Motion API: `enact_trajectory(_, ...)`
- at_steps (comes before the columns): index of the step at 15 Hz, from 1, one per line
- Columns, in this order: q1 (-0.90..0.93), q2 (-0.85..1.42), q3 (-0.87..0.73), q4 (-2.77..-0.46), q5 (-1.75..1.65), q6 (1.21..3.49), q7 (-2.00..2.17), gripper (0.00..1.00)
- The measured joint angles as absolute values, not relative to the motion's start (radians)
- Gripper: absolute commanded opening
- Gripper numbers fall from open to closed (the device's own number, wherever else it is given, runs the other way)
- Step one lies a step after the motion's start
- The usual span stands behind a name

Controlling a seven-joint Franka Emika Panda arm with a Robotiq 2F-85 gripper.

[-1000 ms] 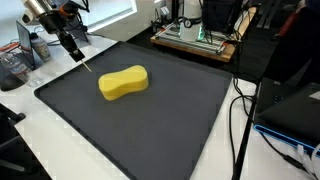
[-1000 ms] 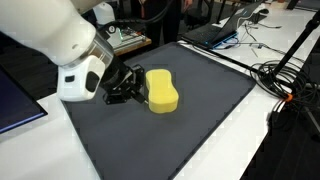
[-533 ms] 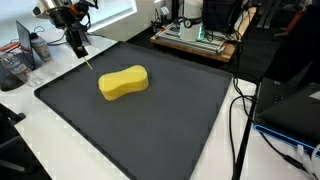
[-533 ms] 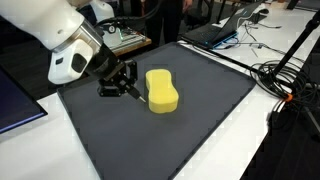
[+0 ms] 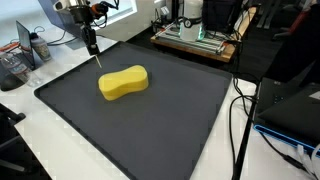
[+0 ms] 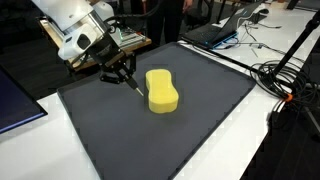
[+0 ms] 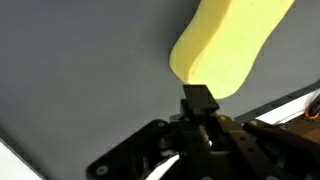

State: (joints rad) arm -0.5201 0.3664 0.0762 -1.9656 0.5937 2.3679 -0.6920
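A yellow peanut-shaped sponge (image 5: 123, 82) lies on a dark grey mat (image 5: 150, 135); both also show in the other exterior view, sponge (image 6: 161, 90) and mat (image 6: 140, 140). My gripper (image 5: 92, 45) hangs above the mat's far corner, a short way from the sponge. It is shut on a thin stick-like object (image 5: 98, 58) that points down toward the mat (image 6: 131, 84). In the wrist view the dark tips of the gripper's fingers show, just in front of the sponge (image 7: 225, 45). The object's tip is off the mat.
The mat lies on a white table (image 5: 30, 140). Small containers (image 5: 12, 66) stand beside the mat's corner. An electronics board (image 5: 195, 38) sits behind the mat. Cables (image 5: 240, 110) and dark gear (image 5: 290, 100) lie along one side, with more cables in an exterior view (image 6: 285, 85).
The gripper, still shut on the stick, has moved toward the sponge. The sponge has not moved.
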Motion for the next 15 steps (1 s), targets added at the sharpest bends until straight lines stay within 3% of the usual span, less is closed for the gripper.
enact_trajectory(15, -0.281, -0.204, -0.127, -2.693, 0.802, 2.678, -0.684, 0.03)
